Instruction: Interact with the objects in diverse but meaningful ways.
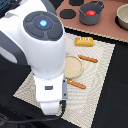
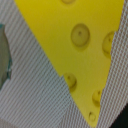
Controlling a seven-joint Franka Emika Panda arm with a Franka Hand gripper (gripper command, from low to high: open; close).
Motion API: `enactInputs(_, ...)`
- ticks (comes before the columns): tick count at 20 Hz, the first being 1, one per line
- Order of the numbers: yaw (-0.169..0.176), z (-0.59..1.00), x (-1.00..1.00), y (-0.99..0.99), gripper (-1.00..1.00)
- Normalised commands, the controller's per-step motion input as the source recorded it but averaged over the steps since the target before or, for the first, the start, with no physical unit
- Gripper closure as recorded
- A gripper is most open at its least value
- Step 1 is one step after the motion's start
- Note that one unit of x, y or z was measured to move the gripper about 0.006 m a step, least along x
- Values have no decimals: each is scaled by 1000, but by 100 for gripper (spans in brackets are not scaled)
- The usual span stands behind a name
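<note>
The wrist view is filled by the yellow cheese wedge point(image 2: 75, 45) with round holes, lying very close below on the woven placemat point(image 2: 35, 100). A grey-green shape point(image 2: 3, 55) at the picture's edge may be a finger; I cannot tell whether the gripper is open or shut. In the exterior view the white arm point(image 1: 47, 55) hangs low over the placemat point(image 1: 100, 75) and hides both gripper and cheese. The golden-brown bread loaf point(image 1: 84, 41) lies at the mat's far edge. The red tomato point(image 1: 90, 12) sits in a grey pot point(image 1: 92, 19). The banana is out of view.
A round tan plate point(image 1: 75, 66) lies mid-mat beside the arm. Two orange-handled utensils point(image 1: 88, 58) point(image 1: 76, 83) lie on either side of it. A tan bowl point(image 1: 123, 17) and black coasters point(image 1: 67, 12) stand on the brown board behind.
</note>
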Motion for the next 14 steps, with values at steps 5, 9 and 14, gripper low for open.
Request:
enactInputs(5,0,-267,25,-218,100)
enactInputs(9,0,-219,43,-214,100)
enactInputs(14,0,-238,25,-221,100)
